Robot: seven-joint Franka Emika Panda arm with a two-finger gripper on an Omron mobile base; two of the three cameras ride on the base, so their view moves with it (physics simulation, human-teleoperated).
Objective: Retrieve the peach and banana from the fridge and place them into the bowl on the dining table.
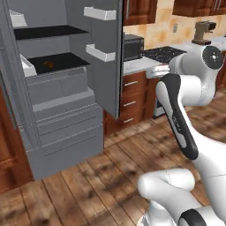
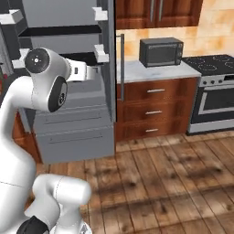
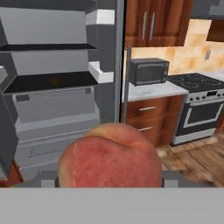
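The fridge stands with its doors swung wide, black shelves and white door bins exposed. A small dark orange-brown item lies on the lower black shelf; what it is cannot be told. The upper shelf carries nothing visible.

The hand view brings what the base cameras miss: the peach, red-blushed and large in the foreground, clamped in the pincer, whose grey finger pads press at either side. It hangs in front of the fridge, clear of the shelves.

In the right base view the white arm crosses the fridge's front. Right of the fridge, a microwave sits on the white countertop above wooden drawers, with a stove beyond. A wood plank floor spreads below.
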